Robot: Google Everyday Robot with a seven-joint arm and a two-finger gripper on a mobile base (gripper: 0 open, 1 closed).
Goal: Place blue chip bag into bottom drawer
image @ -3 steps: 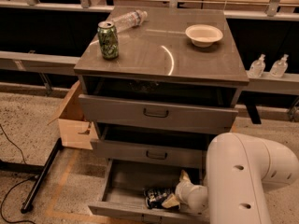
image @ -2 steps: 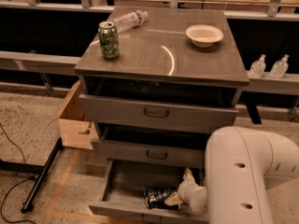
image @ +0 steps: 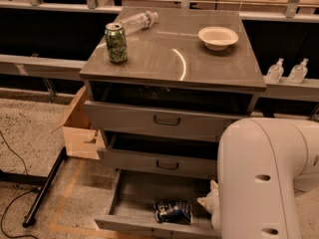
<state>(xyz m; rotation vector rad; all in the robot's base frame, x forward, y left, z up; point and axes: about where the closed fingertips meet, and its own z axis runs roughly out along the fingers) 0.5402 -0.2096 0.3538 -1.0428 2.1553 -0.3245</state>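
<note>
The blue chip bag [image: 173,211] lies crumpled on the bare grey floor of the bottom drawer [image: 130,198], which is pulled out of the grey cabinet. My gripper [image: 207,201] is low at the drawer's right end, just right of the bag and apart from it. It is mostly hidden behind my white arm [image: 264,178]. The two upper drawers [image: 159,121] with dark handles stand slightly ajar.
On the cabinet top stand a green can [image: 115,43], a lying clear bottle [image: 138,20] and a white bowl [image: 218,37]. A cardboard box [image: 79,128] and a black stand leg [image: 45,185] are on the floor at the left. Two small bottles [image: 286,71] sit on a shelf at the right.
My gripper has drawn back to the right, away from the chip bag. The bag stays on the drawer floor, now apart from the gripper.
</note>
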